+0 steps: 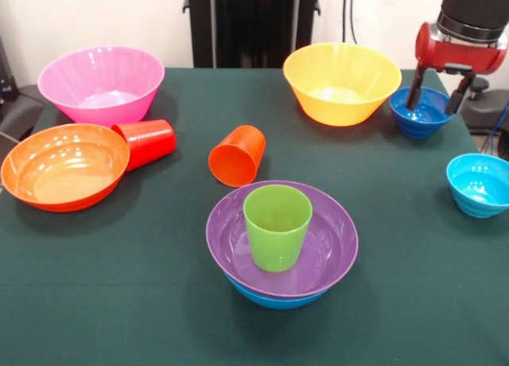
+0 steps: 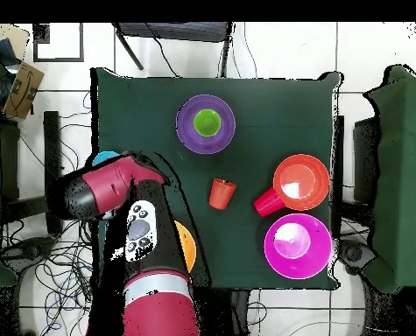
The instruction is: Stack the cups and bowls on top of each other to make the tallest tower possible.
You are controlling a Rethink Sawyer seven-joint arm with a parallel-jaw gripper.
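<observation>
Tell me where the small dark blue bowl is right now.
In the front view the small dark blue bowl sits at the table's far right, touching the yellow bowl, with the open gripper above its rim.

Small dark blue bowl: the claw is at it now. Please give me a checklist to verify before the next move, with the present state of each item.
1. Claw open at the small dark blue bowl: ok, both fingers still above the rim.
2. Bowl gripped: not ok, the fingers are not closed yet.
3. Bowl upright on the table: ok.
4. Green cup upright in the purple bowl, ready to take the next piece: ok.
5. Purple bowl seated in the blue bowl below: ok.
6. Yellow bowl clear of the lift: cannot tell, it sits very close beside.
</observation>
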